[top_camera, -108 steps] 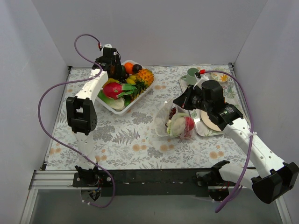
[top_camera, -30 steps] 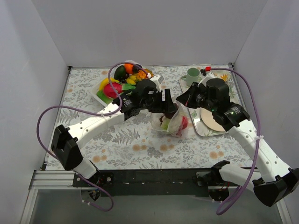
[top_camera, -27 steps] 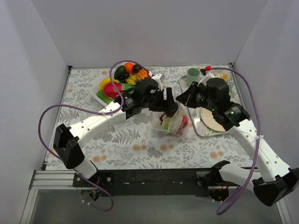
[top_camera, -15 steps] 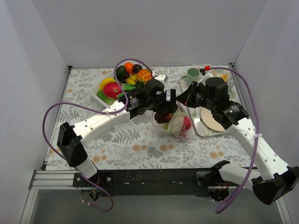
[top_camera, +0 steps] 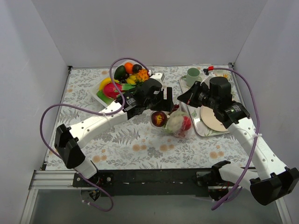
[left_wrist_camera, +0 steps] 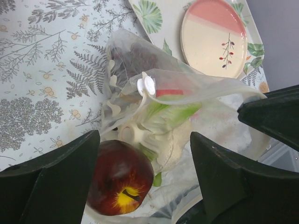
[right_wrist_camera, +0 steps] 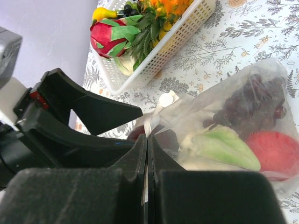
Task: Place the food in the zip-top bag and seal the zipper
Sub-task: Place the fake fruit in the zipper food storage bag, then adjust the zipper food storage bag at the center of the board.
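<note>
Floral tablecloth [top_camera: 117, 135] lies under the zip-top bag [top_camera: 180, 122]. The left gripper [left_wrist_camera: 145, 140] has just let go the red apple [left_wrist_camera: 119, 182], now at the bag's mouth, jaws wide; the right gripper [right_wrist_camera: 147, 137] stays clenched on the bag's edge. Sealing probably follows.

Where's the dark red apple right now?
The apple sits mid-table in the top view, at the left of the clear bag, below the open left gripper, beside the leafy vegetable.
</note>
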{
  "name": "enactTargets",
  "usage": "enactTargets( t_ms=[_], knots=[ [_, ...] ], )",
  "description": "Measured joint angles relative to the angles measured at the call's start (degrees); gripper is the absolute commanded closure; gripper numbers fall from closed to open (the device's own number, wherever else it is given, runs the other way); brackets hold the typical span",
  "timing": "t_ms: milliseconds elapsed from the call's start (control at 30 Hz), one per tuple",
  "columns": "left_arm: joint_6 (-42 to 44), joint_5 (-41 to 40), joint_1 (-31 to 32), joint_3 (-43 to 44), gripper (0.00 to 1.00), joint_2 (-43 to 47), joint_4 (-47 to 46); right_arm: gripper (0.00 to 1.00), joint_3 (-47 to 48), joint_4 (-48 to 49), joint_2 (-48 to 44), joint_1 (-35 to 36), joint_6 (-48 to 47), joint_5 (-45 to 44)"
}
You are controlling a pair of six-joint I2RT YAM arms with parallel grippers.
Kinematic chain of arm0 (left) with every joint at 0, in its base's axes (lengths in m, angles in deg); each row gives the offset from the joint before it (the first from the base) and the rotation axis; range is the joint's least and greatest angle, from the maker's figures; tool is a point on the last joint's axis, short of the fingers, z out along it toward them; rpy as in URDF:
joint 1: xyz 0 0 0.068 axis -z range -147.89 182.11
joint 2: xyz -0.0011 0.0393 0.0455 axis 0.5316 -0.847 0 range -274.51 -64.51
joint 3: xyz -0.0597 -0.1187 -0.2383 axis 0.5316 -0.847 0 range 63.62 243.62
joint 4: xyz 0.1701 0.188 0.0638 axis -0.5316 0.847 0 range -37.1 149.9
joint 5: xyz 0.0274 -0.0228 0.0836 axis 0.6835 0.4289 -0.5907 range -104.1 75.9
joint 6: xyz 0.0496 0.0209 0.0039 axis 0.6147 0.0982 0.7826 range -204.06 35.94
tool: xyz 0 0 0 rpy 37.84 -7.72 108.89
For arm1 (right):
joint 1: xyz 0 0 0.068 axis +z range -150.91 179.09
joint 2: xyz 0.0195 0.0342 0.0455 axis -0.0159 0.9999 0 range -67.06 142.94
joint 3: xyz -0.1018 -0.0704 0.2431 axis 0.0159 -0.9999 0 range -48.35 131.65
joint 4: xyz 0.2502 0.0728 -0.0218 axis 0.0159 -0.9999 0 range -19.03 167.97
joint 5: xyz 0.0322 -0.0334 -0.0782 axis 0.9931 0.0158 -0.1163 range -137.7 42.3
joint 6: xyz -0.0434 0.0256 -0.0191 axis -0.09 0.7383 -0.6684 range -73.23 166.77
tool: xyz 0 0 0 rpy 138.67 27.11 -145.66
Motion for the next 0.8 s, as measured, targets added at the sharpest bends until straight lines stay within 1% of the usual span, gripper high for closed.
enactTargets(
  t_ms=[100, 200, 367, 433, 533, 667, 800],
  knots=[
    [0.2, -1.4, 0.0, 0.0, 0.23, 1.6, 0.3, 0.99, -0.8, 0.8, -0.1, -0.5, 0.3, 0.7],
    [0.4, -4.5, 0.0, 0.1, 0.28, 3.7, 1.4, 0.99, -1.6, 1.0, -0.2, -0.8, 0.4, 1.2],
    [0.4, -10.2, -0.2, -0.4, 0.44, 8.0, 3.4, 0.99, -1.9, 1.5, -0.3, -1.2, 0.6, 2.1],
    [0.2, -11.0, -0.4, -2.2, 0.48, 9.7, 3.3, 0.99, -2.0, 1.8, -0.4, -1.3, 0.7, 2.3],
    [-0.5, -11.1, -0.6, -6.7, 0.49, 11.5, 3.4, 0.99, -2.0, 1.9, -0.5, -1.3, 0.8, 2.8],
    [-1.7, -9.6, -0.7, -11.8, 0.5, 11.6, 2.6, 0.99, -2.0, 1.9, -0.6, -1.3, 1.1, 3.4],
    [-2.6, -7.8, -1.0, -14.6, 0.51, 11.6, 1.4, 0.99, -2.1, 2.2, -0.9, -1.3, 1.7, 3.8]
  ],
)
